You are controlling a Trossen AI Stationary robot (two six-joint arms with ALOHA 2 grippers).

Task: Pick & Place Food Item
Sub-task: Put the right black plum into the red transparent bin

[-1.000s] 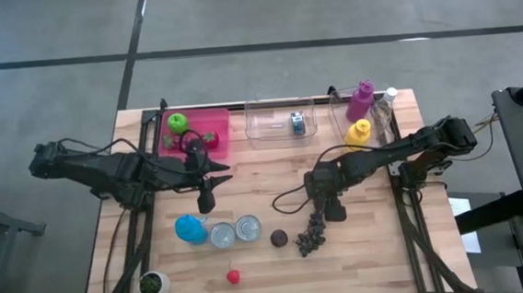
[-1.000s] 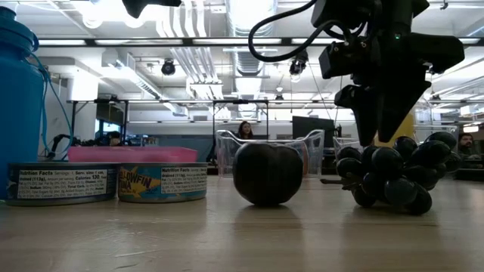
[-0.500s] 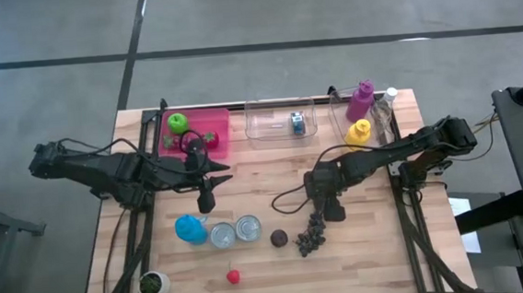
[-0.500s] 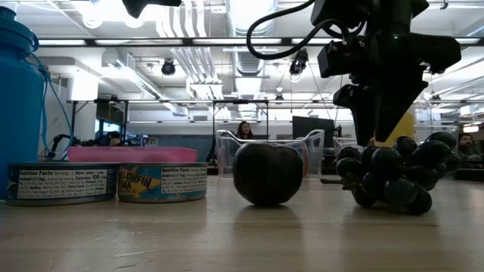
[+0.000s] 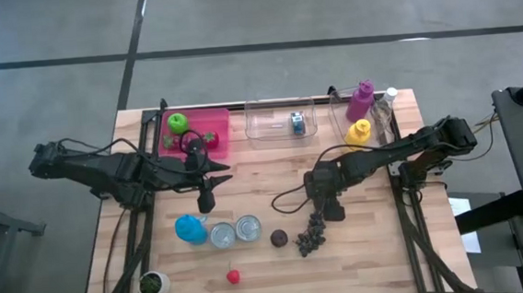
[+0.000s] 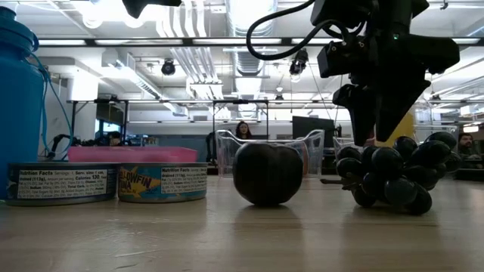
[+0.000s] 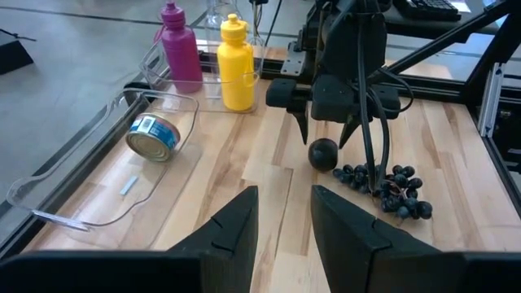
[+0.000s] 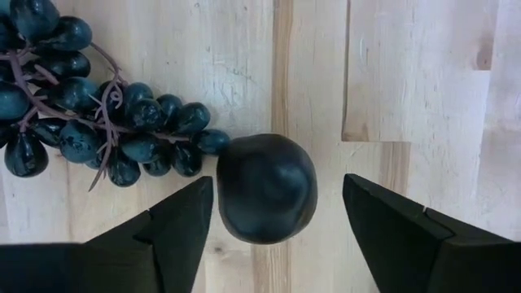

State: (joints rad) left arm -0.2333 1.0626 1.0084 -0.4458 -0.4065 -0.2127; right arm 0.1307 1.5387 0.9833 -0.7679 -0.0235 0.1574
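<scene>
Tabletop of pale wood planks [image 5: 370, 240] with both arms over it. Right gripper [image 5: 322, 218] hangs low over the near-centre of the table, fingers [image 8: 179, 228] spread apart with nothing between them but air; its wrist view looks straight down on a dark round fruit [image 8: 266, 188] that sits in the gap below the fingers, unheld, resting on the wood. A bunch of dark grapes [image 8: 89, 122] lies just beside that fruit, one grape touching its skin. From table height a second dark round fruit [image 6: 267, 174] stands on the board left of the grape bunch [image 6: 393, 174], with the right gripper's dark body above the grapes. Seen from above, this second fruit [image 5: 279, 238] lies beside the grapes [image 5: 310, 238], and two tins [image 5: 235, 231] stand to their left, next to a blue bottle [image 5: 190, 228].

Left gripper [image 5: 206, 202] waits over the left half of the table, near the blue bottle; its fingers [image 7: 236, 232] stand a little apart, holding nothing.

At the far edge: a pink tray [image 5: 215, 122] carrying a green apple [image 5: 178, 123], a clear bin [image 5: 260, 119] with a tin [image 5: 297, 123] in it, and a second clear bin holding a magenta bottle [image 5: 362, 97], a yellow bottle [image 5: 359, 132] and a clear bottle [image 5: 384, 110]. Near the front edge: a small red fruit [image 5: 234, 277] and a small potted plant [image 5: 151, 284].
</scene>
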